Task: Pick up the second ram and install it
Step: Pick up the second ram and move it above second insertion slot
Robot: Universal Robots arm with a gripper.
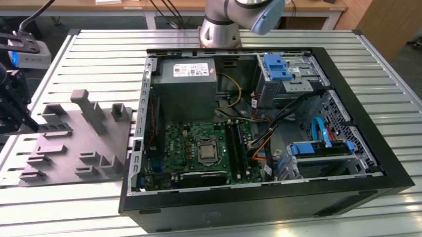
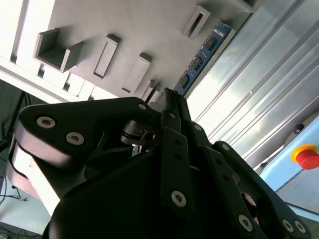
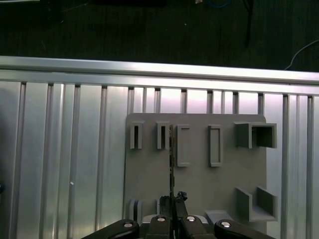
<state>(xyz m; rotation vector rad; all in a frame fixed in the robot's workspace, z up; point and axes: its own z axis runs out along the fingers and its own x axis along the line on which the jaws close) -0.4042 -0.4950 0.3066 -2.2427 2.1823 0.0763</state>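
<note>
While upright, ram (image 2: 202,52) in end effector (image 2: 170,95)

The second ram (image 2: 202,59), a thin dark stick bearing black chips, stands on edge over the grey tray (image 3: 204,191)

1. Slatted metal worktop (image 1: 99,54), ribs running lengthwise.
2. Grey fixture plate (image 1: 66,158) lying on the worktop, just beside the case on the exterior view's left. It has raised slots and brackets and one tall post (image 1: 89,111).
3. Black PC case (image 1: 264,202) on its side, side panel off.
4. Green motherboard (image 1: 178,143) inside the case, CPU socket (image 1: 207,152) near its middle.
5. Grey power supply (image 1: 188,89) at the case's far end.
6. Blue drive caddy (image 1: 275,66) and a second blue caddy (image 1: 316,148), both on the exterior view's right side of the case.
7. Loose cables (image 1: 264,133) between board and drive bays.
8. Red button (image 2: 306,157) on a yellow base, in the second wrist view.
</note>
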